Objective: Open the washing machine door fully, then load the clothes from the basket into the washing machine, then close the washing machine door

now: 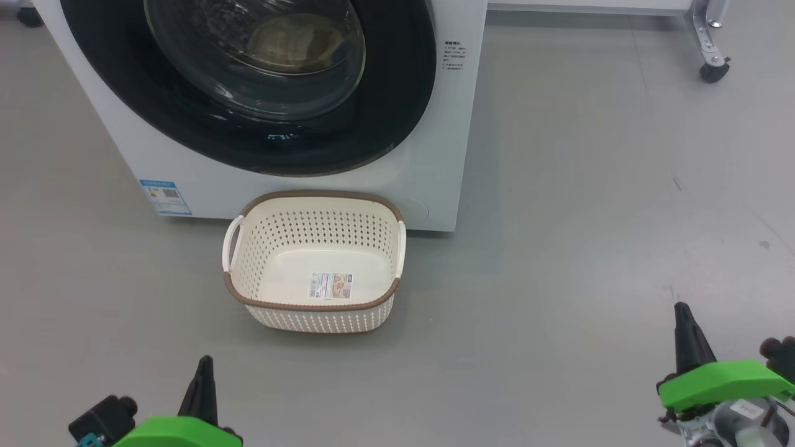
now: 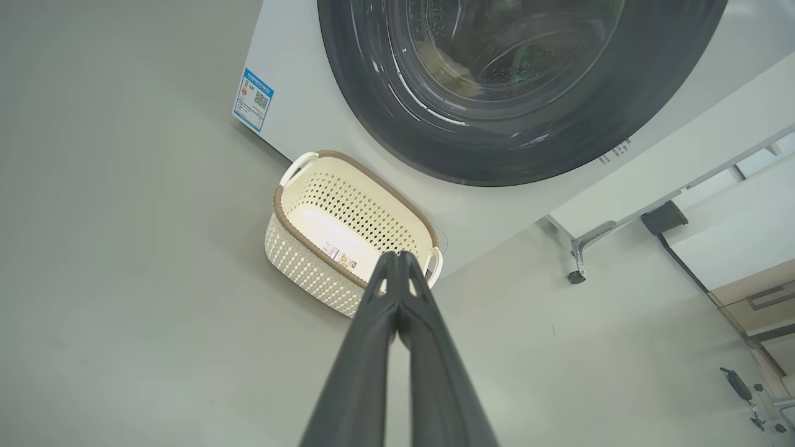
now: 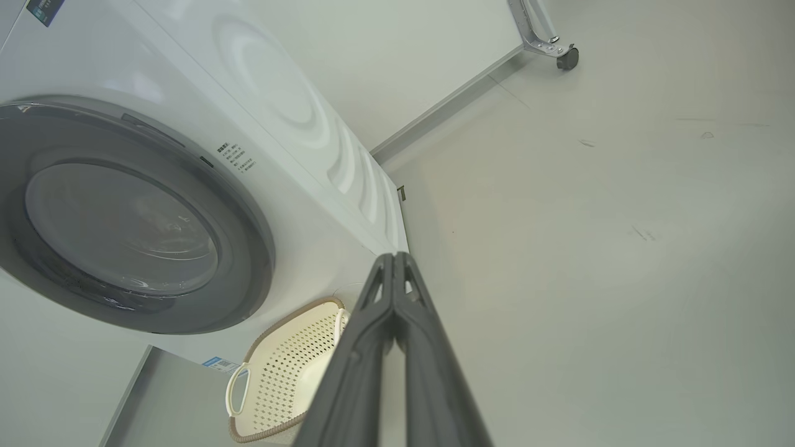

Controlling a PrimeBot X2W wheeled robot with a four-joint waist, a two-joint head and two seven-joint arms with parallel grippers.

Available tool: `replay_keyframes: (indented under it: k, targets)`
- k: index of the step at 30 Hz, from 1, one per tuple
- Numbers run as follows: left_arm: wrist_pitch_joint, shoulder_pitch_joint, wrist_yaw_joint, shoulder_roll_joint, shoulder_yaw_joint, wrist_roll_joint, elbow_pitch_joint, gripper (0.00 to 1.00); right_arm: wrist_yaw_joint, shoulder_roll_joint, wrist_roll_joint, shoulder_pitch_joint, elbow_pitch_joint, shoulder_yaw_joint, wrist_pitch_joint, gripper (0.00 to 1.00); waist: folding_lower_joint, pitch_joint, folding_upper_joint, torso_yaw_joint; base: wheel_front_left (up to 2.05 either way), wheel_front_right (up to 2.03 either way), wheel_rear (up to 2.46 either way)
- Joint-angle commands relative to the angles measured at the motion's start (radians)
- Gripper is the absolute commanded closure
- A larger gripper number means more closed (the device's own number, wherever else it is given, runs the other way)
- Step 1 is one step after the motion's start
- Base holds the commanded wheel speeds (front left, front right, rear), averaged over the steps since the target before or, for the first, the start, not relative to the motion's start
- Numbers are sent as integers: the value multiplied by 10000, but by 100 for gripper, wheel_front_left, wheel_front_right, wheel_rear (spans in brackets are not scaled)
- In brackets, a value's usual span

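The white washing machine [image 1: 447, 124] stands ahead with its door [image 1: 248, 146] shut, black rim flat against the front. Behind the glass bowl lies a pale yellow heap, the clothes [image 1: 298, 43], also visible as clothes [image 2: 450, 68] in the left wrist view. The cream basket [image 1: 310, 320] sits on the floor against the machine's base, holding only a sticker on its floor. My left gripper [image 1: 204, 361] is low at the near left, shut and holding nothing. My right gripper [image 1: 681, 307] is at the near right, fingers pressed together. Both are well short of the basket.
A blue label [image 1: 164, 197] marks the machine's lower left front. A metal leg on a black caster [image 1: 714, 68] stands at the far right. Grey floor [image 1: 590, 248] spreads wide to the right of the machine and basket.
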Motion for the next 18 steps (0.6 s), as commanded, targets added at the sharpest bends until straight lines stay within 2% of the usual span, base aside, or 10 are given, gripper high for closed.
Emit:
replay_keyframes:
  k: [1, 18]
  targets:
    - [56, -481, 0, 44, 258, -167, -340, 100, -13, -137, 202, -547, -389, 33, 40, 100, 0, -2, 0, -3, 0, 0, 0]
    - [564, -525, 0, -42, 743, -1918, -443, 100, -19, -164, 2262, -600, -542, 52, 567, 100, 0, -48, 0, -122, 0, 0, 0]
